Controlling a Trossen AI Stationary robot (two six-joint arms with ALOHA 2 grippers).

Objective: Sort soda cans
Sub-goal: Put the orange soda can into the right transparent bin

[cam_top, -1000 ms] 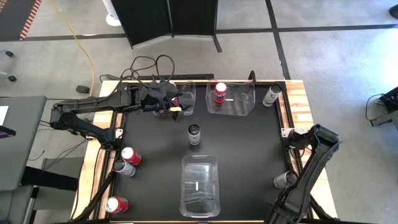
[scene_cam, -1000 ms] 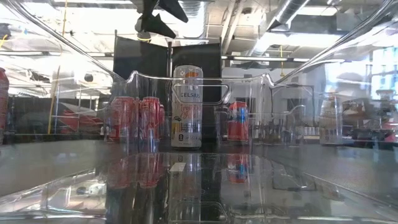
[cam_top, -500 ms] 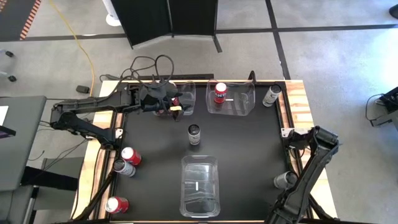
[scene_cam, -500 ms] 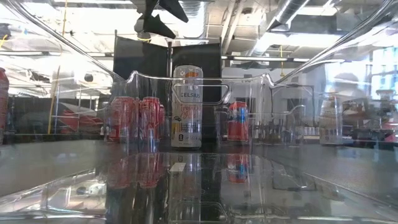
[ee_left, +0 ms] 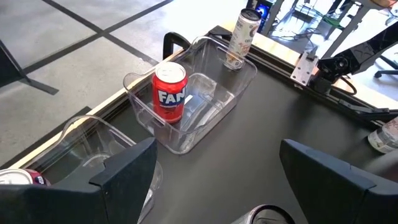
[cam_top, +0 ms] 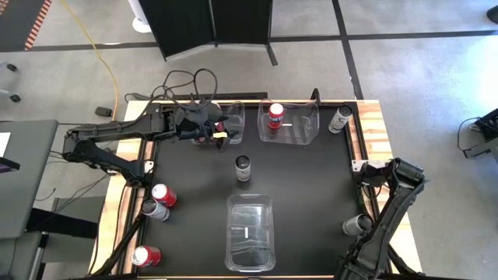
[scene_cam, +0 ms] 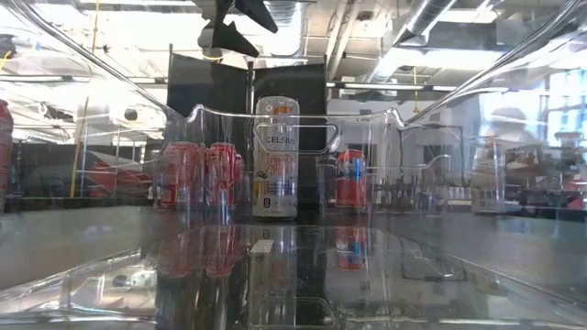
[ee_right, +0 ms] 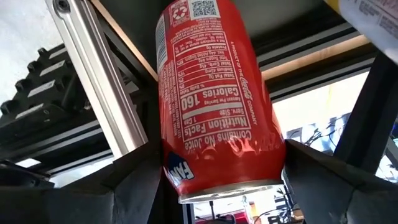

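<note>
Right pincer (ee_right: 217, 171) astride red can (ee_right: 214, 93) (grip unclear), hidden overhead.

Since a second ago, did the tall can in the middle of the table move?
No. The tall can stands the same way between the two clear bins.

Counter (cam_top: 311, 179): 2 bins at far edge, L bin (cam_top: 232, 118) w/ cans inside, partly under left gripper (cam_top: 204, 128); R bin (cam_top: 289, 123) holds 1 can (cam_top: 275, 116). Lone can (cam_top: 339, 120) just R of it, near far-R corner. Upright can (cam_top: 243, 168) mid-counter, btwn far bins and near bin (cam_top: 250, 231). 3 cans at L edge (cam_top: 156, 208), 1 at R edge (cam_top: 357, 225). Right gripper (ee_right: 217, 180) w/ a can (ee_right: 211, 93) between its jaws.
</note>
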